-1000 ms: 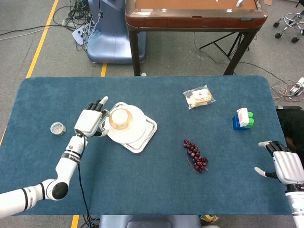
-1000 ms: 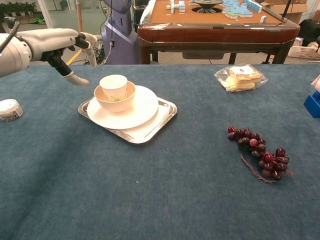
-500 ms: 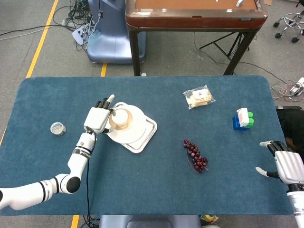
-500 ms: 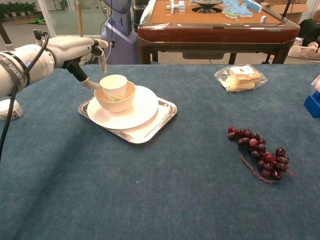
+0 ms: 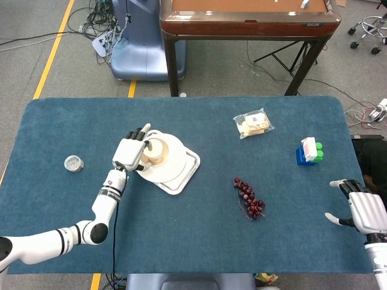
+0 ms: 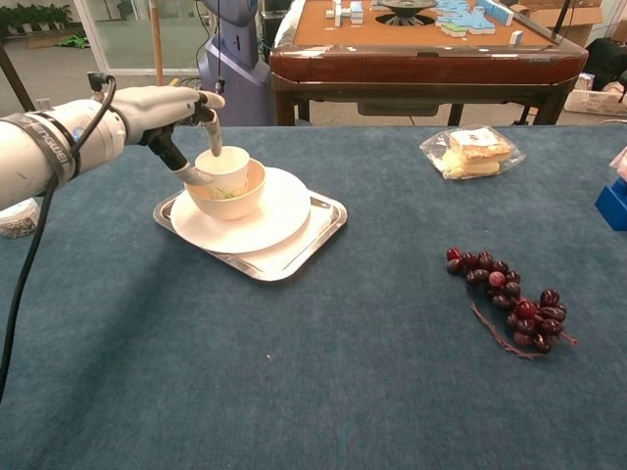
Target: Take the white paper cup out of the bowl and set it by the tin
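At bowl (image 6: 227, 189): left hand (image 5: 131, 154) spread around white paper cup (image 6: 224, 165), grip unclear. Head view alone shows tin (image 5: 73, 163) well left, right hand (image 5: 361, 208) spread, empty, near tabletop (image 5: 181, 241) corner.

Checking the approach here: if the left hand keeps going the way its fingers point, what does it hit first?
Most likely the white paper cup in the bowl; the left hand is open around it, contact unclear.

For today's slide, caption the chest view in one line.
Left hand reaches around the cup in the bowl.
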### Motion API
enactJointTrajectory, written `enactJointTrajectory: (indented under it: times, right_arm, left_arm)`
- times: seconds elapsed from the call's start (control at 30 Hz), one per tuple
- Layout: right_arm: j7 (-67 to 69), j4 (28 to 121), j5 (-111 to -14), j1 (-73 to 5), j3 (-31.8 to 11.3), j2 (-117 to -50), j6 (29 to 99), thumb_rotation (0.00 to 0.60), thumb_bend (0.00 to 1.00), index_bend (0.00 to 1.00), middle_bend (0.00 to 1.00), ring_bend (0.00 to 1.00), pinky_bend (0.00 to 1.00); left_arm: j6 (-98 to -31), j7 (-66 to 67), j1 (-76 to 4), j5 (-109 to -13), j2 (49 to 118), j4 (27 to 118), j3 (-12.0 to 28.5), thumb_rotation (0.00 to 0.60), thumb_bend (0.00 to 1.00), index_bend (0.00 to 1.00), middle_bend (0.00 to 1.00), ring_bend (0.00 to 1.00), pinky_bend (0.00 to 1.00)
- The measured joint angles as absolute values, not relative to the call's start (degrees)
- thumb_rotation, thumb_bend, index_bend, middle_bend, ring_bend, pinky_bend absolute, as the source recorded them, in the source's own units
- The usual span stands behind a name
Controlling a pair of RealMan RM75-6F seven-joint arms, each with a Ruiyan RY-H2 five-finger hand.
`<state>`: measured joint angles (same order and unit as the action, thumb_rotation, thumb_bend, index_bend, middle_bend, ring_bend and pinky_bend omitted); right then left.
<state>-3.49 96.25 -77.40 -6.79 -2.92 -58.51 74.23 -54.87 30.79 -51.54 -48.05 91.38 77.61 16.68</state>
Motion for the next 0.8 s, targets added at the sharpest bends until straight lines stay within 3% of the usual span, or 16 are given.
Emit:
enactJointTrajectory:
  times: [0.8]
  right_arm:
    - [-1.53, 95.95, -77.44, -6.79, -3.02, -57.78, 74.06, 0.600, 0.05, 0.29, 0.28, 0.19, 0.31]
  left_arm:
    - [-54.98, 32.37, -53.84, -46.82, 94.97, 72.21, 15.56, 0.600, 0.23, 0.48, 0.00, 0.00, 0.10]
